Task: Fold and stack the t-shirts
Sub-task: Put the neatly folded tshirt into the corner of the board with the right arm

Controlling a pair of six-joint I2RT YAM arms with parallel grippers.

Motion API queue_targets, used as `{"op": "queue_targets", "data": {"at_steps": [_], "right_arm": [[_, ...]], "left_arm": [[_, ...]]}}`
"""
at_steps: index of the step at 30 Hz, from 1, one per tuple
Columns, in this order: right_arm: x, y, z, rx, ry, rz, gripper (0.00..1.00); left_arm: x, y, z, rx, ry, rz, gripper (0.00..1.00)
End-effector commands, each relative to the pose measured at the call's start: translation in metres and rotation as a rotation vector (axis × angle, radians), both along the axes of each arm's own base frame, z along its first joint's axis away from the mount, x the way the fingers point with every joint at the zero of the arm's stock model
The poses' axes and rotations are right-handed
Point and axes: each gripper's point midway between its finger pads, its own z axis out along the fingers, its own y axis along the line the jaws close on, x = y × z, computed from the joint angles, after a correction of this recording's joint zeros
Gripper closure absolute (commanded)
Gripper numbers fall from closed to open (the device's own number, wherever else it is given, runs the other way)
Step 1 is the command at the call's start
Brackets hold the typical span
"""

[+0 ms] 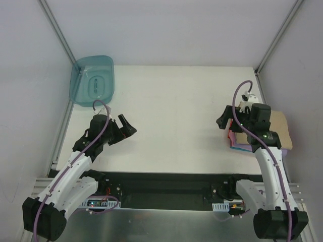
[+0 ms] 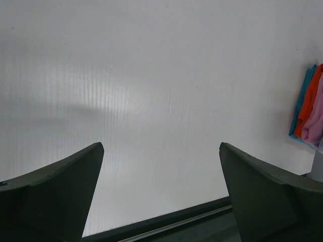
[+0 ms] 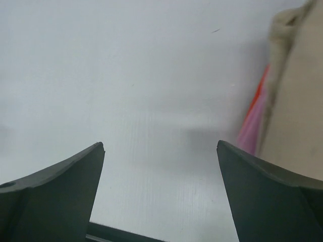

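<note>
- teal translucent plastic tub (image 1: 93,80): rounded-rectangle shape, at the far left corner of the table, lying flat, open side up; an oval raised form shows in its base; its left rim overhangs the table's left edge.
- white matte table top (image 1: 171,111): faint fine ribbing shows in the wrist views (image 2: 151,91) (image 3: 126,91).
- plain white enclosure walls (image 1: 166,30): behind and at both sides of the table.
- silver metal frame posts: one slanting at far left (image 1: 59,35), one at far right (image 1: 280,35).
- black strip (image 1: 166,182): along the table's near edge.
- brushed grey metal sheet (image 1: 166,227): nearest the camera, below the black strip.
</note>
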Motion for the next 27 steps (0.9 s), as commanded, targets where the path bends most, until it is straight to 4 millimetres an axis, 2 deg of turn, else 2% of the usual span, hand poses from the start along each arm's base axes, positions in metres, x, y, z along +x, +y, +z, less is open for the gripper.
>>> {"op": "queue_targets", "data": {"at_steps": [1,4,6,12,18,27], "right_arm": [[0.011,0.052,-0.017,0.107,-0.076,0.168,0.03],[0.017,0.068,-0.031,0.123,-0.101,0.199,0.03],[0.015,0.073,-0.05,0.105,-0.081,0.204,0.03],[0.018,0.061,-0.084,0.044,-0.019,0.138,0.03],[0.025,0.066,-0.083,0.051,-0.032,0.154,0.03],[0.022,0.072,-0.092,0.044,0.002,0.191,0.03]], "left_arm": [[0.004,0.006,0.016,0.048,-0.041,0.002,0.01],[0.003,0.013,0.013,0.075,-0.039,0.03,0.01],[0.002,0.019,0.008,0.093,-0.04,0.052,0.01],[-0.002,0.034,-0.004,0.139,-0.039,0.12,0.01],[-0.002,0.044,-0.008,0.171,-0.041,0.162,0.01],[0.0,0.043,-0.008,0.188,-0.024,0.146,0.01]]}}
